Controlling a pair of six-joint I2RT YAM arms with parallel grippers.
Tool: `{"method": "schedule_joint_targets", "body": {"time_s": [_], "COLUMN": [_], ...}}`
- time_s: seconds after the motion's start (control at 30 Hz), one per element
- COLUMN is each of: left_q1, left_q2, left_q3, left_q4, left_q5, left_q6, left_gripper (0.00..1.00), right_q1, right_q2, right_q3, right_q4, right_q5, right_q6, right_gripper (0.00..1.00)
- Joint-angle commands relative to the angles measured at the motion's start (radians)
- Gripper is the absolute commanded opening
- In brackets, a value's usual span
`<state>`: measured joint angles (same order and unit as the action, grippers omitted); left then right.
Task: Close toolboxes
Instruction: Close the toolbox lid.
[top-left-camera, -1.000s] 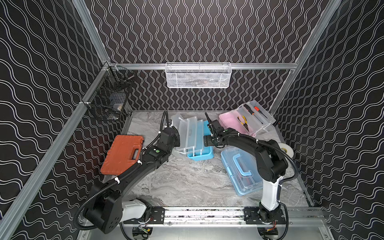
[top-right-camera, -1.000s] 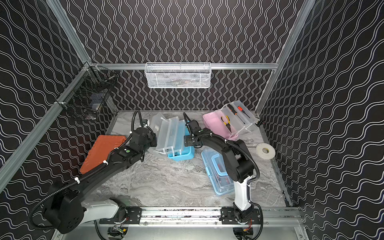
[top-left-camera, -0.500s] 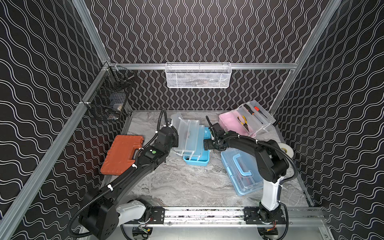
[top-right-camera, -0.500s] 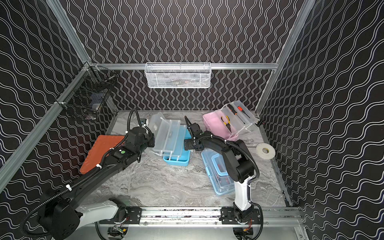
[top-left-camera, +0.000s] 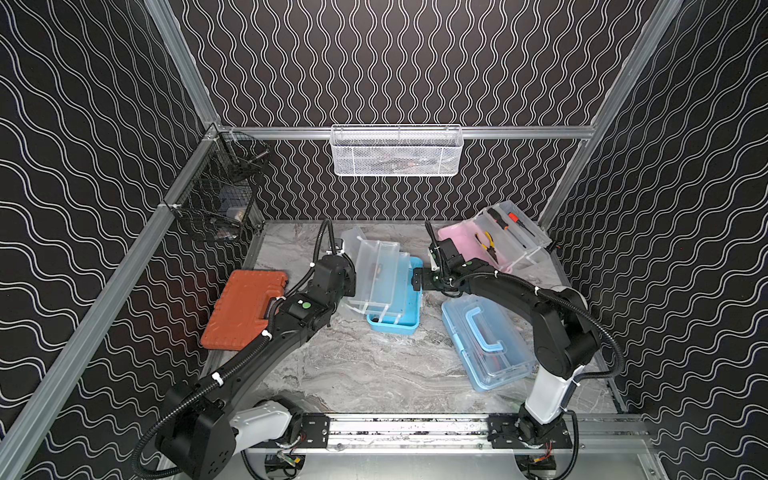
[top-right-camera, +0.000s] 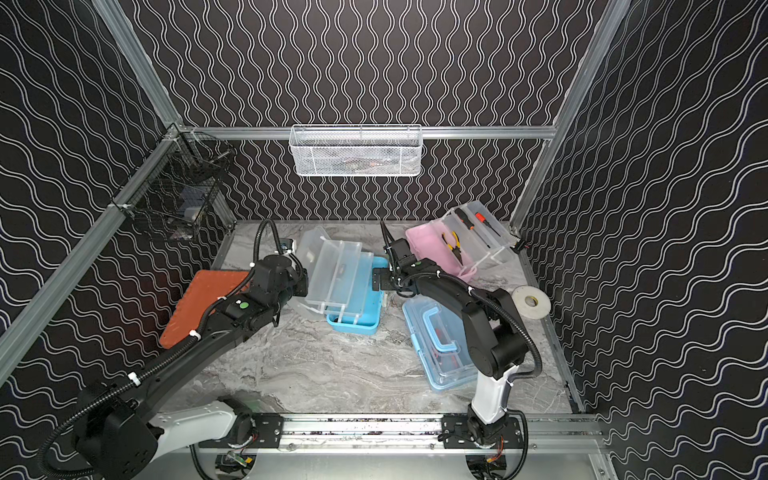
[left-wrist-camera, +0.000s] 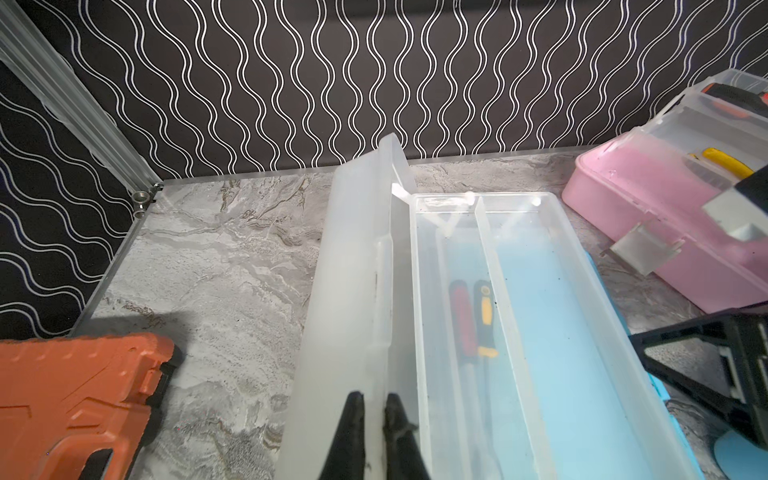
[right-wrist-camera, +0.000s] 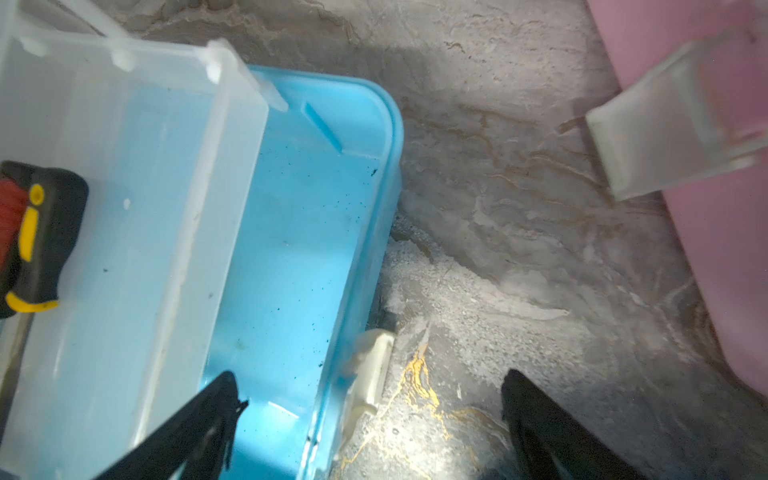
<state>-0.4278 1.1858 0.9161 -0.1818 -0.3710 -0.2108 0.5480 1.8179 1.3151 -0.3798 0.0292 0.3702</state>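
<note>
Left gripper (left-wrist-camera: 375, 419) pinched tight on clear lid (left-wrist-camera: 353, 270) of open blue toolbox (top-left-camera: 395, 324), right gripper (right-wrist-camera: 370, 376) spread wide astride its latch-side rim, holding nothing.

The open light-blue toolbox (top-left-camera: 395, 322) has slid and turned, its near end now closer to the orange case (top-left-camera: 245, 311). Its clear lid (top-left-camera: 353, 253) still stands open. The fingers (right-wrist-camera: 216, 403) of the right gripper (right-wrist-camera: 371, 395) have spread wider.

Robot lab cell: aluminium frame (top-left-camera: 519, 132), wavy-patterned black walls (top-left-camera: 395, 62), marble-look tabletop (top-left-camera: 365, 365), rail-mounted arms (top-left-camera: 257, 353).
</note>
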Motion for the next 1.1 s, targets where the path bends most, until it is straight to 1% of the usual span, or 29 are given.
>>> {"method": "schedule_joint_targets", "body": {"time_s": [0.0, 0.13, 0.27, 0.4, 0.53, 0.63, 0.73, 0.93, 1.07], "left_q1": [-0.001, -0.001, -0.008, -0.037, -0.078, -0.108, -0.136, -0.191, -0.229], "left_q2": [-0.006, -0.002, -0.005, -0.002, 0.007, 0.013, 0.02, 0.04, 0.062], "left_q3": [0.013, 0.014, 0.003, -0.008, -0.003, -0.008, -0.013, -0.007, 0.009], "left_q4": [0.082, 0.088, 0.111, 0.138, 0.145, 0.156, 0.171, 0.193, 0.19], "left_q5": [0.004, 0.024, 0.072, 0.099, 0.099, 0.092, 0.095, 0.089, 0.079], "left_q6": [0.011, 0.013, 0.011, 0.027, 0.055, 0.072, 0.08, 0.096, 0.114], "left_gripper": [0.11, 0.11, 0.11, 0.12, 0.12, 0.12, 0.13, 0.13, 0.13], "right_q1": [-0.001, -0.004, -0.014, -0.016, -0.017, -0.019, -0.025, -0.037, -0.04], "right_q2": [-0.034, -0.083, -0.136, -0.118, -0.082, -0.077, -0.058, -0.038, -0.087], "right_q3": [-0.016, -0.044, -0.066, -0.025, -0.005, -0.006, 0.021, 0.014, 0.008], "right_q4": [-0.026, -0.002, 0.045, 0.023, 0.03, 0.047, 0.018, 0.039, 0.003], "right_q5": [0.015, -0.02, -0.054, -0.065, -0.08, -0.064, -0.038, -0.063, 0.012], "right_q6": [-0.004, 0.004, 0.039, 0.058, 0.08, 0.093, 0.095, 0.089, 0.076], "right_gripper": [0.99, 0.95, 0.91, 0.86, 0.83, 0.8, 0.78, 0.73, 0.73]}}
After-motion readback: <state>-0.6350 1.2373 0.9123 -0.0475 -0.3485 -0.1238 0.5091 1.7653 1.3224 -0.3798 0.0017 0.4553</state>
